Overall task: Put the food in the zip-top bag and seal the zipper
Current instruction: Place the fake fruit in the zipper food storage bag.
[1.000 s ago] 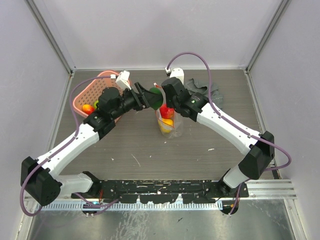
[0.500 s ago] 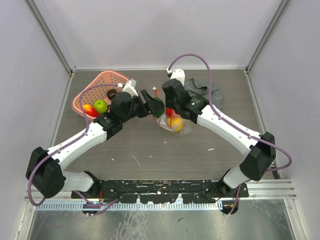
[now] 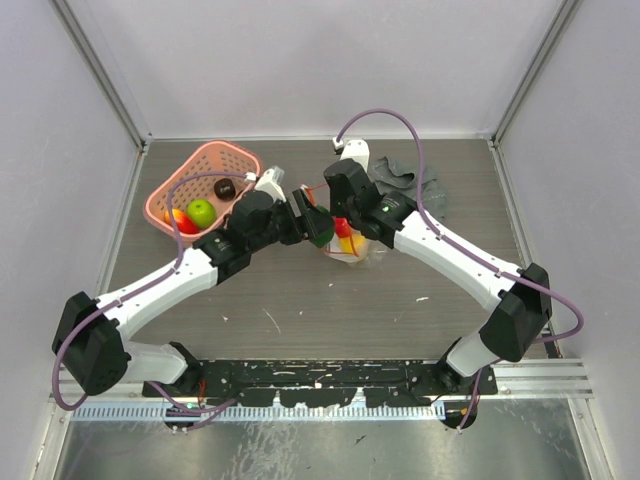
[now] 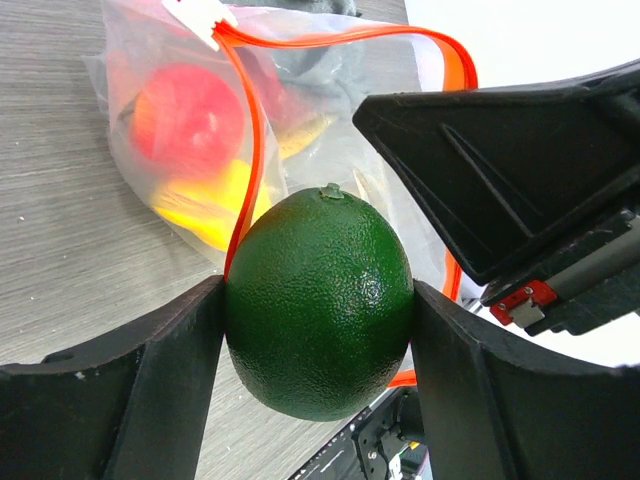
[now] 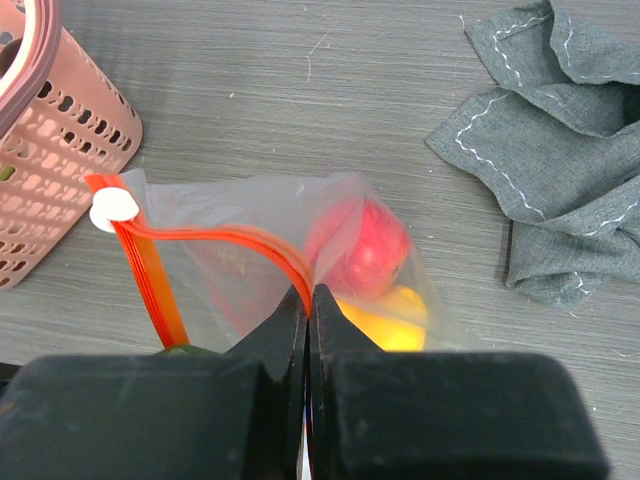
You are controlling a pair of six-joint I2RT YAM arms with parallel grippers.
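Pink lattice basket (image 3: 163, 190) far left on grey wood-grain table (image 3: 300, 290), crumpled grey cloth (image 3: 395, 178) far right, well apart

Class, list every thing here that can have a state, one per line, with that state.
zip-top bag, mouth open, partly filled
zipper, unsealed
green fruit, gripped at the bag's mouth
left claw, shut on green fruit
right claw, shut on the zip-top bag's rim
basket, upright, holding food
cloth, crumpled

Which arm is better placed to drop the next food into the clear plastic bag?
Left. The left gripper holds a dark green round fruit at the open clear plastic bag; the right gripper clamps its orange zipper strip.
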